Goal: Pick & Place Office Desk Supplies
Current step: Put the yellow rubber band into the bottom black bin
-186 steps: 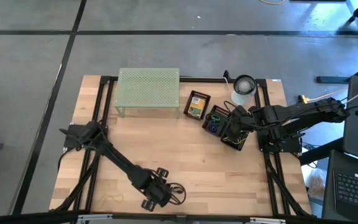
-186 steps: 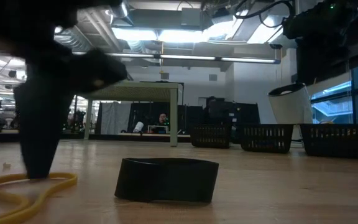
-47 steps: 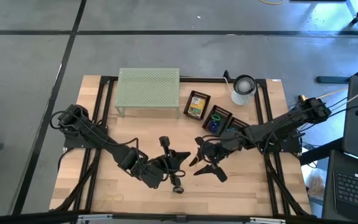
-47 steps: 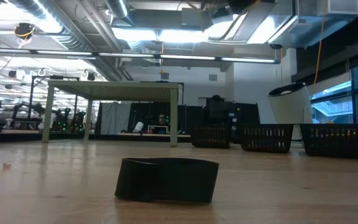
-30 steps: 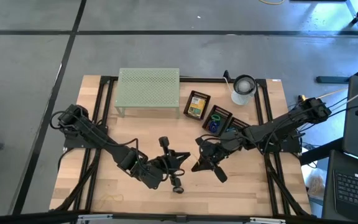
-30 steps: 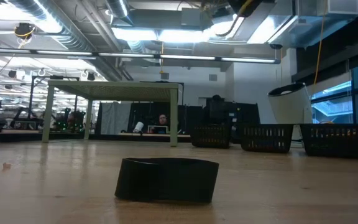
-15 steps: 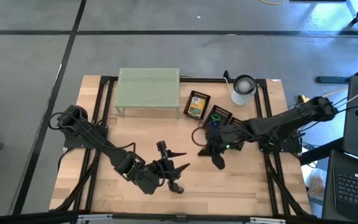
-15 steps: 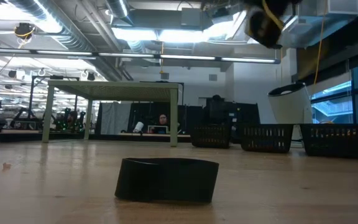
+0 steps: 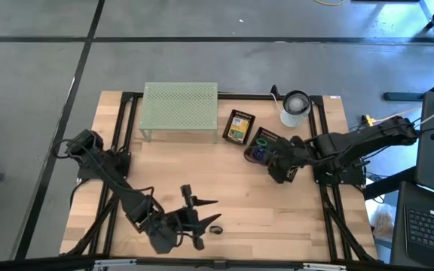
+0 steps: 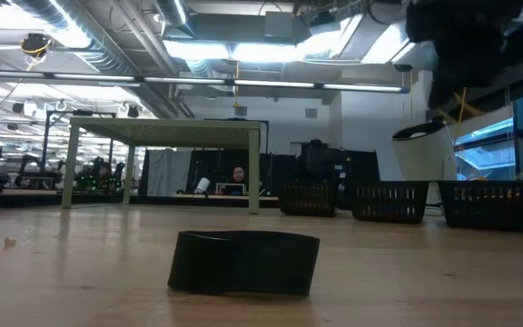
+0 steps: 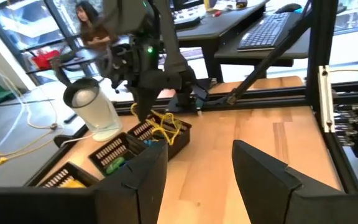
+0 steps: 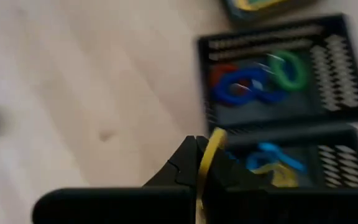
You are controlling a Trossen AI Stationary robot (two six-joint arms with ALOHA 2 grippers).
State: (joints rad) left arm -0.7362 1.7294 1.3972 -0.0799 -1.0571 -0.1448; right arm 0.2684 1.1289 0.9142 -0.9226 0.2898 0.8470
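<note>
**Right arm carries a yellow band back to the baskets as the left arm pulls away**

At the left of the surface [image 9: 119, 188], the left gripper [image 9: 202, 213] has drawn back toward the near edge from its meeting point mid-table a second ago. Its fingers stand wide apart and empty in the left wrist view. Just beside it lies a small black ring [image 9: 215, 229], not yet picked up, and a faint tan rubber band [image 9: 136, 239] rests near the front left corner.

Toward the back stands the pale green rack [image 9: 180, 108], then a crayon box [image 9: 238, 127] in its black basket.

Farther right, the right gripper [image 12: 199, 163] has swung from the centre to hang over the dark baskets [image 9: 266, 143]. It is closed on a yellow rubber band [image 12: 211, 152]. Blue, green and red bands [image 12: 253, 78] already lie in one basket below, and blue and yellow ones in the next. Judging by this, the handover is done and the drop into a basket comes next.
</note>
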